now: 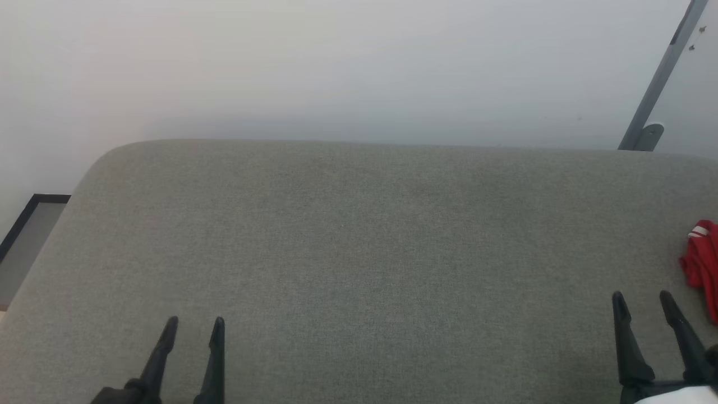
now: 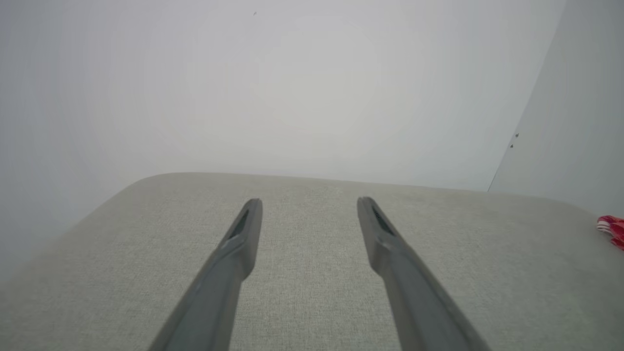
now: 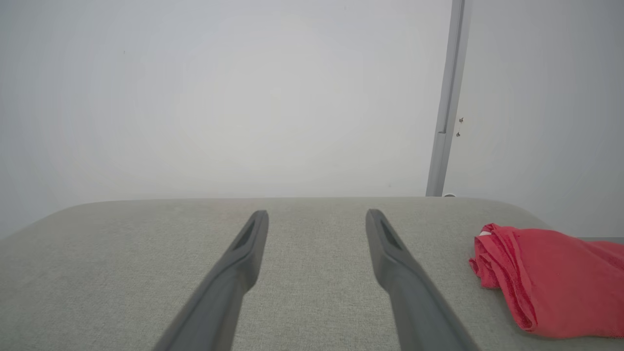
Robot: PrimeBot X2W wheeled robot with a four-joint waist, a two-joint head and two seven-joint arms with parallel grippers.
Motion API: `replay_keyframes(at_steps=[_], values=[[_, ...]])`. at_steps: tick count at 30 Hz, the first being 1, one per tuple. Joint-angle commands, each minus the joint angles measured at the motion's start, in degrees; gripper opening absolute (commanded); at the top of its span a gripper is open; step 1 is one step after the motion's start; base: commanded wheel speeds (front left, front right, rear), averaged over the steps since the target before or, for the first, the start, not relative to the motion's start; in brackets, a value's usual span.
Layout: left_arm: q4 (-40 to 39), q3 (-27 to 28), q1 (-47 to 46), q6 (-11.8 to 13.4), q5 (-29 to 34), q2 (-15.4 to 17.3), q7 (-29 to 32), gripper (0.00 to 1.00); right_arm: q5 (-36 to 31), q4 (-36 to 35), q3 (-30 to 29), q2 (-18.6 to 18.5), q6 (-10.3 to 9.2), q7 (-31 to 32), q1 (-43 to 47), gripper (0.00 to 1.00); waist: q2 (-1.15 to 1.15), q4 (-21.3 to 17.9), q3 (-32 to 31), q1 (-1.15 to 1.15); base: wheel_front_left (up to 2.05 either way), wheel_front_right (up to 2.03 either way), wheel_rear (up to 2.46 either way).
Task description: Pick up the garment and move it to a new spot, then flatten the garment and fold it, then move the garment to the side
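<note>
**Garment (image 3: 551, 282) bunched at far right**

Seen lying on grey padded surface (image 1: 359, 235), just right of right end effector (image 1: 641, 294), apart from it. Cut off by frame edge; white parts hard to make out. Noted left end effector (image 1: 196, 320) and right both spread wide, empty.

This is looking like a bare indoor room arranged around one piece of soft furniture: a broad padded surface (image 1: 359, 235) covered in grey woven fabric, its far corners rounded, is standing against plain white walls (image 1: 336, 67). A grey metal rail (image 1: 662, 73) is running up the wall beyond the surface's far right corner, and a dark-framed panel (image 1: 33, 235) is lying low beside its left edge. A crumpled red garment (image 1: 702, 264) is lying at the right edge, though home or lab is staying unclear.
</note>
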Motion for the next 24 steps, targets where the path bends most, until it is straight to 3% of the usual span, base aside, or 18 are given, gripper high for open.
replay_keyframes(at_steps=[1, 2, 7, 24], values=[[-0.39, 0.06, 0.17, -0.09, -0.15, -0.13, -0.25, 1.00, 0.18, 0.02, 0.11, -0.05, -0.11, -0.04, 0.04, 1.00, 0.00, -0.03, 0.03, 0.00, 0.00, 0.00, 0.00], [0.11, -0.13, 0.01, 0.01, -0.27, -0.05, 0.02, 0.00, 0.04, 0.17, 0.03, 0.05, 0.01, 0.01, -0.01, 0.00, 0.00, -0.02, 0.03, 0.00, 0.00, 0.00, 0.00], [2.52, -0.43, 0.10, 0.03, -1.32, -0.86, 0.27, 0.00, 1.01, 2.65, 0.15, 0.91, 0.01, 0.28, 0.57, 0.00, 0.00, -0.06, 0.05, 0.00, 0.00, 0.00, 0.00], [5.85, -0.48, -4.50, 0.02, -20.67, -0.50, 4.36, 0.00, 18.85, 5.93, 0.32, 2.03, 0.00, 4.49, -3.72, 0.00, 0.00, -0.64, 0.55, 0.00, 0.00, 0.00, 0.00]])
